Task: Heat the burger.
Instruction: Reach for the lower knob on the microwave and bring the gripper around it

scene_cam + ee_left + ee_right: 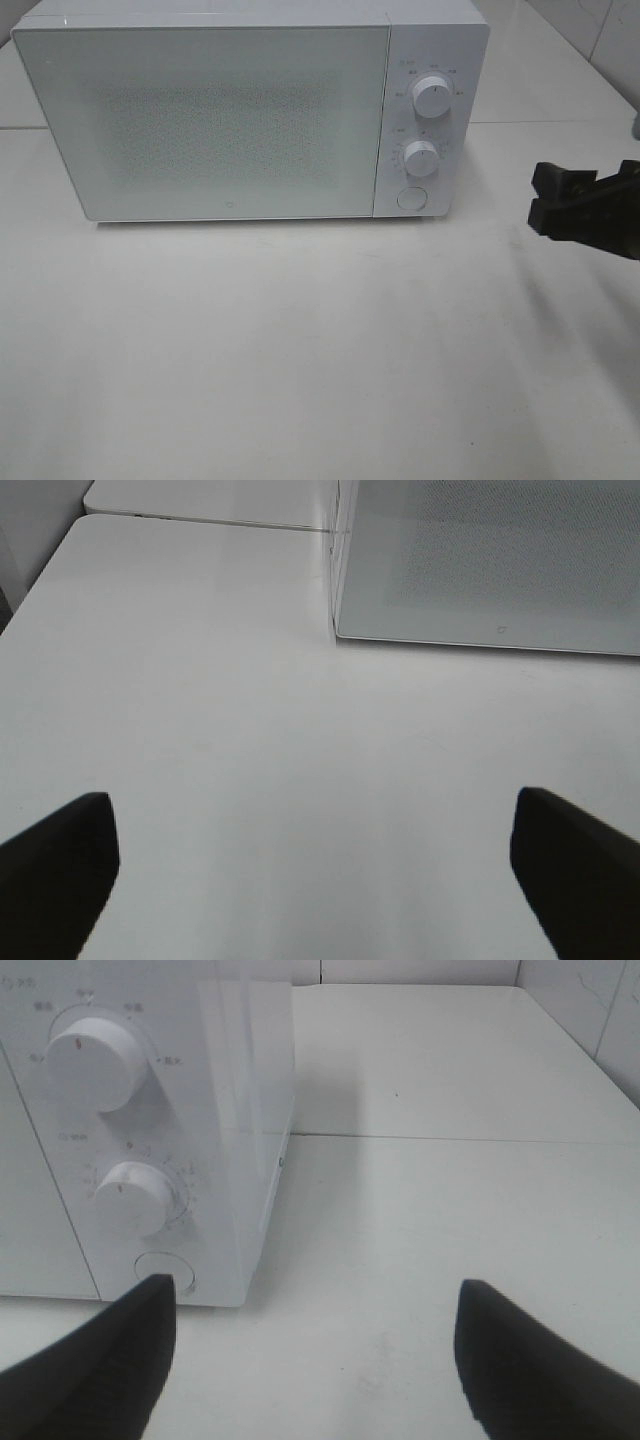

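Currently the microwave [230,110] sits at the back of the white table [300,350], door [200,120] shut, its dotted window too milky to see through. Burger shows in no view, so cannot tell where it is, and cannot tell if it sits behind that door. Control panel is on the microwave's right side: upper knob [432,97], lower knob [421,158] under it, round button [410,198] at the bottom. Right tool [540,195] hangs at the right edge of the high view, beside the microwave and apart from it, about level with the lower knob and button, tips pointing toward the panel. Its wrist view shows two black fingers [110,1350] spread wide, only bare table between them, gripping nothing. Both knobs, the button and the microwave's right wall lie ahead of it. Left tool [312,805] is seen only in its own wrist view: black fingers [60,870] spread wide too, nothing but table between them, holding nothing. Ahead of it is the door's lower corner on the side away from the knobs, well apart from the fingertips. A seam [210,522] between two table slabs runs past the microwave on both sides. Tiled wall [590,1010] stands behind the table on the right.
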Controlling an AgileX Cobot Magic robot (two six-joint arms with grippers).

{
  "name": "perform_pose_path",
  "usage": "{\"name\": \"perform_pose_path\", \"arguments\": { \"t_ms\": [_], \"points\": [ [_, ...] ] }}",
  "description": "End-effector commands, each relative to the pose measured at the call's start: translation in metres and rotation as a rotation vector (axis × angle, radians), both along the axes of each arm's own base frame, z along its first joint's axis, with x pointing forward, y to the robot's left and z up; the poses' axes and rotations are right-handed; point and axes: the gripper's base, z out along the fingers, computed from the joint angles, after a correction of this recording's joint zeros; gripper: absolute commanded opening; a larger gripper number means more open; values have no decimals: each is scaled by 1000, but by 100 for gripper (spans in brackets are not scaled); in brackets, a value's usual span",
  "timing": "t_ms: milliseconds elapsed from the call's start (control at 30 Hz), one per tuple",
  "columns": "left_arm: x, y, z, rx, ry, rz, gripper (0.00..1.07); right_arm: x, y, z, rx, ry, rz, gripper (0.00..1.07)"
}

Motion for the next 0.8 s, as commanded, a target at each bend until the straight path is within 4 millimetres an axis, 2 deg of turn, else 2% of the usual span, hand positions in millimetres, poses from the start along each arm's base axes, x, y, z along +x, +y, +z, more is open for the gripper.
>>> {"name": "perform_pose_path", "arguments": {
  "t_ms": [33,67,133,167,233,267,400,500,800],
  "points": [
    [-2,0,-1,0,-19,2,100,0,7,-2,-49,-36,-28,74],
    [-2,0,-1,0,-19,2,100,-2,16,-6,-69,-43,-32,74],
    [-2,0,-1,0,-19,2,100,-2,19,-9,-73,-36,-49,74],
    [-2,0,-1,0,-19,2,100,-4,28,-13,-76,-36,-64,74],
    [-2,0,-1,0,-19,2,100,-4,31,-14,-74,-34,-71,74],
    [-2,0,-1,0,-19,2,100,-4,41,-16,-65,-30,-72,74],
    [-2,0,-1,0,-19,2,100,-3,55,-19,-54,-18,-69,74],
    [-2,0,-1,0,-19,2,100,1,75,-21,-52,-16,-40,74],
    [-2,0,-1,0,-19,2,100,6,85,-16,-42,-34,-29,74]
  ]
}}
